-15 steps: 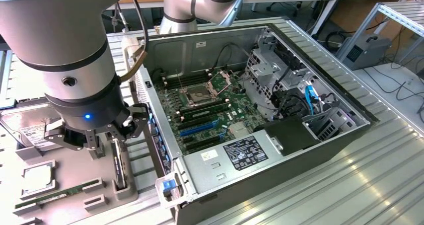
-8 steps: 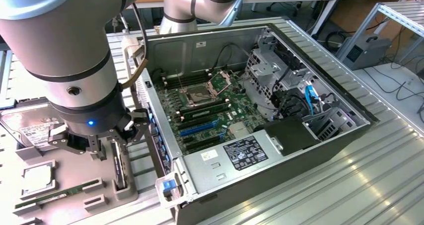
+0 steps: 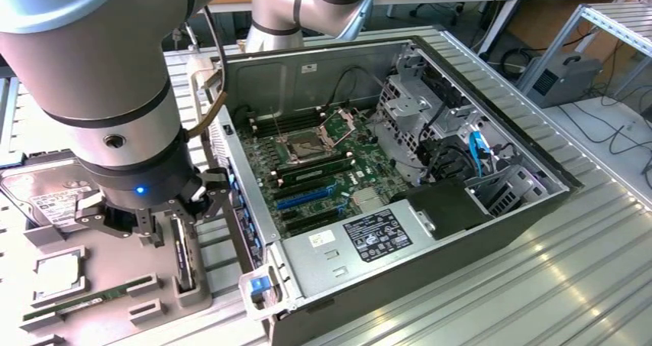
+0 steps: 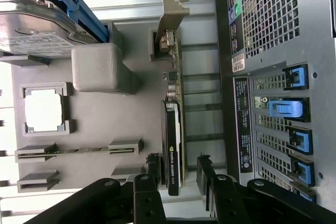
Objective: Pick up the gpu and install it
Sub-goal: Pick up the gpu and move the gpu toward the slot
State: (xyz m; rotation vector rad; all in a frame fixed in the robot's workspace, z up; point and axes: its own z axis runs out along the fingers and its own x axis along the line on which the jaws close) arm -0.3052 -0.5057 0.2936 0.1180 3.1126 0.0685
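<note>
Thin, dark rectangular gpu [image 3: 182,258] with a black face and a silvery metal end bracket [image 4: 173,9]: stands on its long edge in a slot of the grey moulded parts tray [image 3: 112,258], just beside the rear wall of the open black tower computer case [image 3: 275,75], on the ribbed metal tabletop [image 3: 530,285]. Not yet lifted. Black gripper [image 3: 179,225] on the silver arm [image 3: 102,79]: hangs over the card's end away from the bracket, fingers [image 4: 205,167] part open, one to each side of the board, clear of both faces as far as the wrist view tells. Holds nothing. Also on the tray: silver hard drive with white label [image 3: 51,197], square silver processor chip [image 3: 61,273], narrow green memory stick [image 3: 82,302], all well apart from the fingers. Inside the case: green motherboard [image 3: 341,159] with blue and black expansion slots [image 3: 305,198], apparently unoccupied. Step in hand, by judgement: the pick-up, at the point of straddling the card with the grip not yet made. Probably calls for a line centred on the thin upper edge, fingers square to the board, contact on the black shroud rather than bare components, and a straight lift to avoid binding in the tray slot.
</note>
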